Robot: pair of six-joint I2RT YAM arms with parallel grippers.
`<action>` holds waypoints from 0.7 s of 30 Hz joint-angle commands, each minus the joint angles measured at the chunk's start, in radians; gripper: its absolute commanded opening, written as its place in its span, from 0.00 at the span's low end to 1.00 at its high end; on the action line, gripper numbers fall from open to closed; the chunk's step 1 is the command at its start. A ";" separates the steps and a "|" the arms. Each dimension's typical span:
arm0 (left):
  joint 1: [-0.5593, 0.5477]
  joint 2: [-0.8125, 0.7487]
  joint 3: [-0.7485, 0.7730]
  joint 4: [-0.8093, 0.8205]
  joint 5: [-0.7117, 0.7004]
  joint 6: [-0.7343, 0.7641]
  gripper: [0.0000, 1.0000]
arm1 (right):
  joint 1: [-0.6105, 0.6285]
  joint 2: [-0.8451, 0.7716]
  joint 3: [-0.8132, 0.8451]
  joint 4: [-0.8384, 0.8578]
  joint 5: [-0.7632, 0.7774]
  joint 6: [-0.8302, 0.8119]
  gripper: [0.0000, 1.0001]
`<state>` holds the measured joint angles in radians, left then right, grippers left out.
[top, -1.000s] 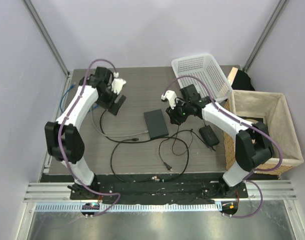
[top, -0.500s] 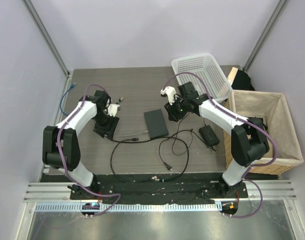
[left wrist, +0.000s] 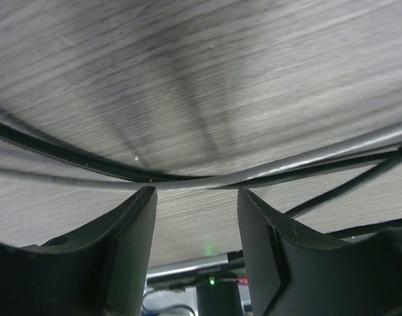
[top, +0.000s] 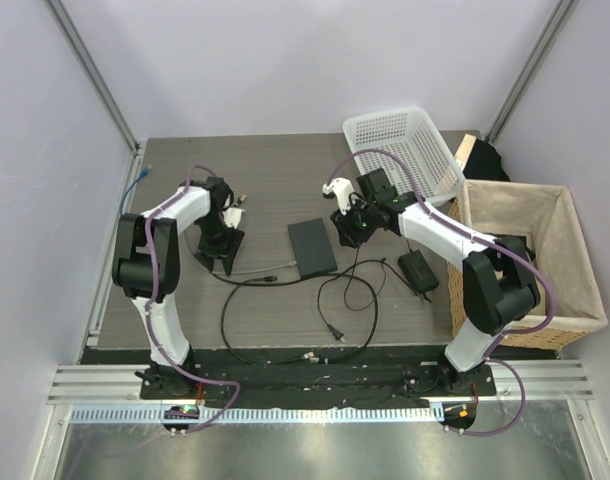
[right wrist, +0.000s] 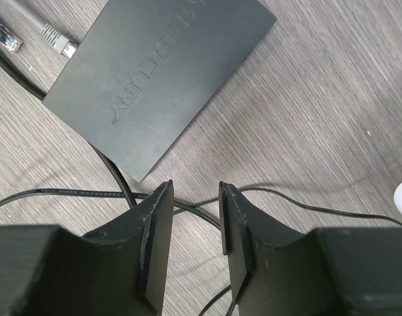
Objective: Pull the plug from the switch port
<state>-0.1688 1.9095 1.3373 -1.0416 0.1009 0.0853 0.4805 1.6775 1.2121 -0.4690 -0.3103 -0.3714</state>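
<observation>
Centrally on a grey wood-grain surface (top: 285, 170) lies a flat dark-grey rectangular switch box (top: 313, 247), its lid embossed with lettering. A clear plug (right wrist: 68, 47) on a grey cable (right wrist: 23, 11) points at the box's edge on the left arm's side. Its tip meets that edge, but whether it sits in the switch port cannot be told. A second plug (right wrist: 6, 36) lies loose just beyond it.

The right tool (right wrist: 193, 197) hovers by the box's opposite corner. Its two black fingers are slightly apart and grip nothing, and a thin black cable (right wrist: 69, 194) runs under the tips. The left tool (left wrist: 196, 194) hangs low over the surface, well apart from the box, its fingers spread wide and empty. A pale lead (left wrist: 306, 157) and a thicker dark lead (left wrist: 56, 151) cross just past its tips.

A small black power brick (top: 418, 270) lies to the right of the box, and a white plastic mesh basket (top: 400, 145) stands at the far edge.
</observation>
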 commanded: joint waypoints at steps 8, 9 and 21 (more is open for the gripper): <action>0.011 0.057 -0.044 0.051 -0.160 0.079 0.56 | -0.003 0.007 0.029 0.029 0.002 -0.023 0.42; 0.029 0.060 -0.061 0.064 -0.203 0.093 0.55 | -0.003 0.017 0.052 0.029 0.000 -0.017 0.42; 0.207 0.132 0.052 0.165 -0.364 0.269 0.49 | -0.028 0.028 0.073 0.067 -0.007 0.038 0.43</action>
<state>0.0189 1.9892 1.3132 -1.0149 -0.2951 0.2874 0.4683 1.7348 1.2850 -0.4339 -0.3096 -0.3592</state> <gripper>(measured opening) 0.505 0.430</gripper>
